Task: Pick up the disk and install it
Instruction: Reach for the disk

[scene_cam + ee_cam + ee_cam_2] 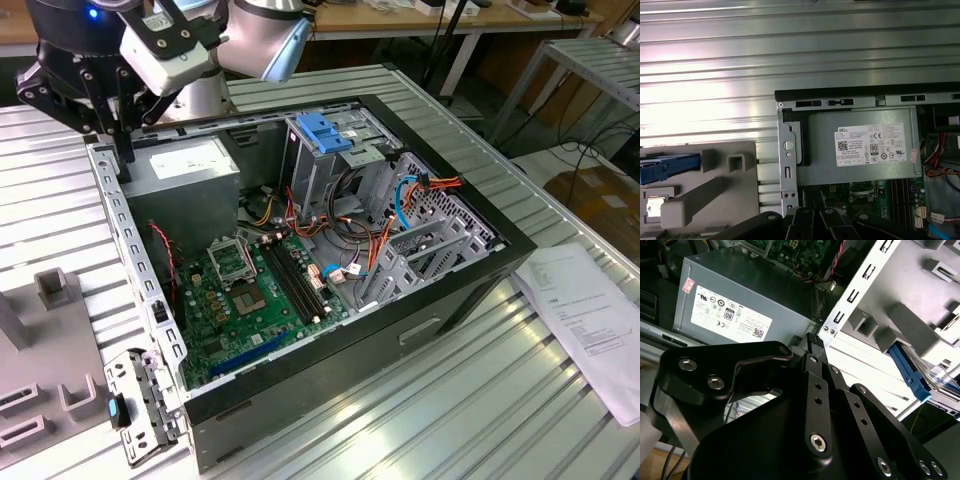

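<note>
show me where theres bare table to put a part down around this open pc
Free: the ribbed table between the case and the paper sheet, and the stretch beside the grey fixture at the exterior view's left. Crowded: inside the case, cables around the drive cage; the gripper hangs by the power supply.

Electronics lab: open computer case (420, 338), workbenches (400, 18)
</note>
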Controlling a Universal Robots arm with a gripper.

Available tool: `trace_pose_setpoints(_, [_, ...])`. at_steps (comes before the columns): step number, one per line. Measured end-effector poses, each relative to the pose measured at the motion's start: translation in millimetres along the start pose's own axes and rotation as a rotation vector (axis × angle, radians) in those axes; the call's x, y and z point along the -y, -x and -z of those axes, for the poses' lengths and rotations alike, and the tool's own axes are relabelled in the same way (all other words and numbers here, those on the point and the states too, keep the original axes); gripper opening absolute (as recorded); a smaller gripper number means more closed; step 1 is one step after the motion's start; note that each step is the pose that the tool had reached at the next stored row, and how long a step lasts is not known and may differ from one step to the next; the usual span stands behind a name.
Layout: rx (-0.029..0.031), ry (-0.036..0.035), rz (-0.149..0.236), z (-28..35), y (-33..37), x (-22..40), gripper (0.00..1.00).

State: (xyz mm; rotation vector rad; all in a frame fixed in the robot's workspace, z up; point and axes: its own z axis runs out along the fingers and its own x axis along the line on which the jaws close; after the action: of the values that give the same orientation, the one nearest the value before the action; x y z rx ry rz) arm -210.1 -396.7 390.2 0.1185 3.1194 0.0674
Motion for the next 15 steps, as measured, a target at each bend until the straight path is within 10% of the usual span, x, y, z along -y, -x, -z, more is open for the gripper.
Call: trace_pose_setpoints(15, [-0.0029, -0.0002, 0.000, -1.2, -12.0, 1.0, 0.11])
